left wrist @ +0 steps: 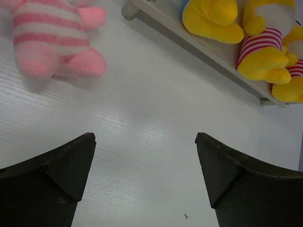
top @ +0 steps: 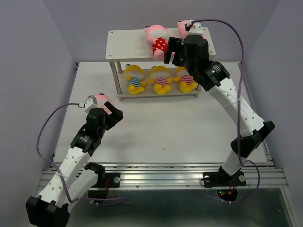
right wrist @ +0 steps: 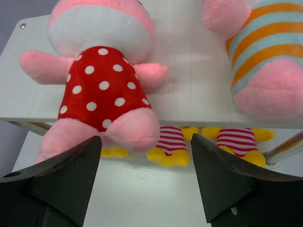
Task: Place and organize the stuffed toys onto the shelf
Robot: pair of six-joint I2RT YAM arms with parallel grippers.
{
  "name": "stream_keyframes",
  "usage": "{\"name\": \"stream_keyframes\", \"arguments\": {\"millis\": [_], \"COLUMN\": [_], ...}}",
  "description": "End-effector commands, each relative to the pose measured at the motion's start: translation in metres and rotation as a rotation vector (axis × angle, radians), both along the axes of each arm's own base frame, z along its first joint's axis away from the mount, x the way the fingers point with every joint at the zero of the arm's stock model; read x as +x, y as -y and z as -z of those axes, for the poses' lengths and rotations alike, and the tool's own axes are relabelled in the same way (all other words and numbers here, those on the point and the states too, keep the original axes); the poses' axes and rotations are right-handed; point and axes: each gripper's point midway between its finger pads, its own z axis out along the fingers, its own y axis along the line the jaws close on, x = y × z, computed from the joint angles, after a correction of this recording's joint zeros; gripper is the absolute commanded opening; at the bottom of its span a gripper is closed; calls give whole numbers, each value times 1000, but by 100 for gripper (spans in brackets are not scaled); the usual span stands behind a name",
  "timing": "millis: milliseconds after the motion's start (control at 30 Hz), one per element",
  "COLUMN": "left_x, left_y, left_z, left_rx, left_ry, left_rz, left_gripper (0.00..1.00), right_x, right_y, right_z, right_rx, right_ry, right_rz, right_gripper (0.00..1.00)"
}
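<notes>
The shelf (top: 128, 41) stands at the back of the table. On its top board lies a pink stuffed toy in a red polka-dot outfit (right wrist: 102, 90), legs hanging over the front edge. Beside it lies a pink toy with orange and blue stripes (right wrist: 265, 61). Three yellow striped toys (top: 161, 79) sit on the lower board. My right gripper (right wrist: 144, 139) hovers open just in front of the polka-dot toy, holding nothing. A pink-striped pink toy (left wrist: 52, 38) lies on the table, left of and beyond my open, empty left gripper (left wrist: 146, 142).
The shelf's lower board (left wrist: 208, 52) and one leg foot lie ahead and right of the left gripper. Purple cables loop off both wrists. White tabletop (top: 165, 127) stretches between the arms and the shelf. Grey walls close in both sides.
</notes>
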Motion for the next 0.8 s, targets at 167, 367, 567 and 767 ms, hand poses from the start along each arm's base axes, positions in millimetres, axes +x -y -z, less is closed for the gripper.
{"name": "stream_keyframes", "arguments": {"millis": [167, 367, 567, 767], "left_x": [5, 5, 5, 5], "left_y": [-3, -3, -4, -4], "left_z": [-5, -5, -7, -6], "left_rx": [15, 15, 14, 14], "left_ry": [24, 24, 29, 29], "left_rz": [-15, -15, -18, -16], "left_gripper": [99, 99, 99, 99], "right_x": [21, 24, 28, 27], "right_y": [4, -1, -3, -3], "right_z": [-21, -16, -12, -11], "right_rx": [52, 60, 74, 98], "right_ry": [93, 92, 82, 81], "right_rz": [-11, -44, -57, -49], "right_gripper": [77, 70, 59, 32]}}
